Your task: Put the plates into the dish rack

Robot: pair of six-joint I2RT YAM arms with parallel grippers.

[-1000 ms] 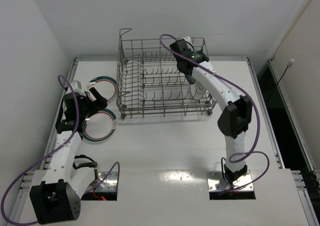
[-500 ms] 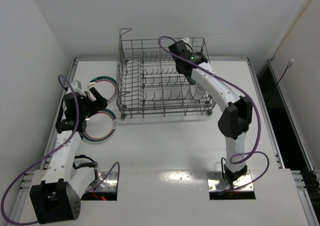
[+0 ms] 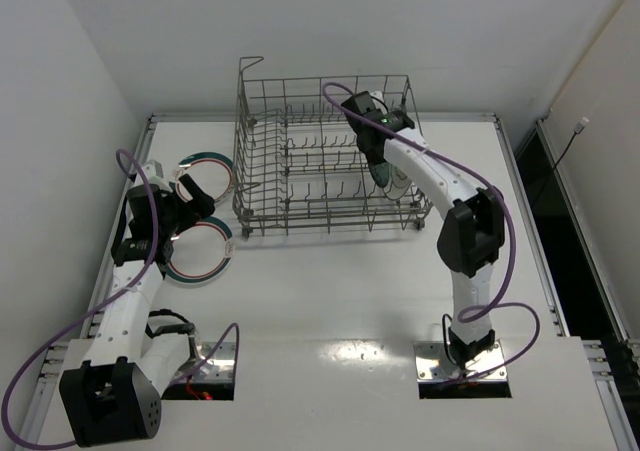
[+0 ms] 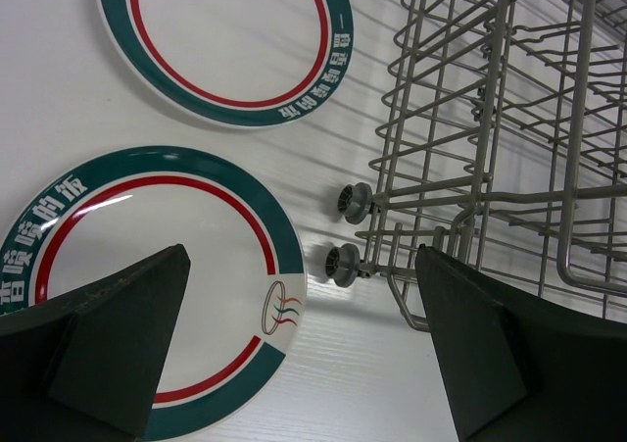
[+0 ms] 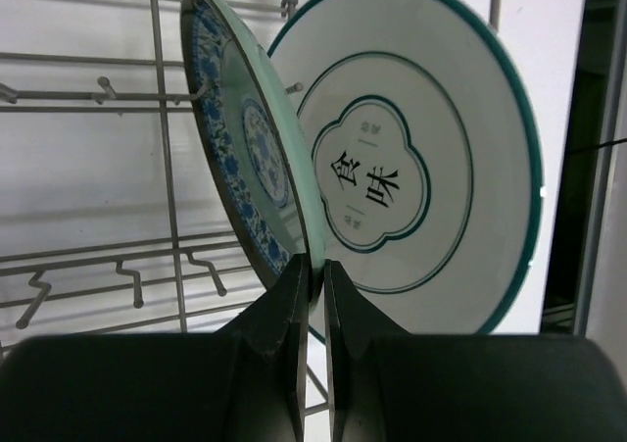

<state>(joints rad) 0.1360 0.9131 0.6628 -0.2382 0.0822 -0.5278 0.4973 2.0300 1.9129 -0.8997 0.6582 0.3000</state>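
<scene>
- right gripper (image 5: 315,270): fingers nearly closed, pinching the upper rim of the blue-green patterned plate (image 5: 245,158)
- that plate stands on edge inside the dish rack (image 3: 300,206) at its right end, tilted; its blue floral rim band and centre medallion face left in the wrist view
- just behind it stands a white plate (image 5: 460,168) with a thin teal rim, also on edge in the rack; can't tell if the two touch
- white plate's centre reads "食味" inside a teal four-lobed frame; the smaller characters above and below are too small to read
- left gripper (image 4: 304,354): jaws spread wide, nothing between them, hovering over the table (image 3: 330,291) left of the rack
- two plates with teal and red rim rings lie flat on the table beside the rack's left wall: near plate (image 4: 147,266), far plate (image 4: 235,30)
- both carry white Chinese characters on the teal band, not reliably readable; the near one also has a small red-ringed logo with wavy stripes
- rack's small grey wheels (image 4: 355,202) sit just beside the near plate's rim, not touching
</scene>
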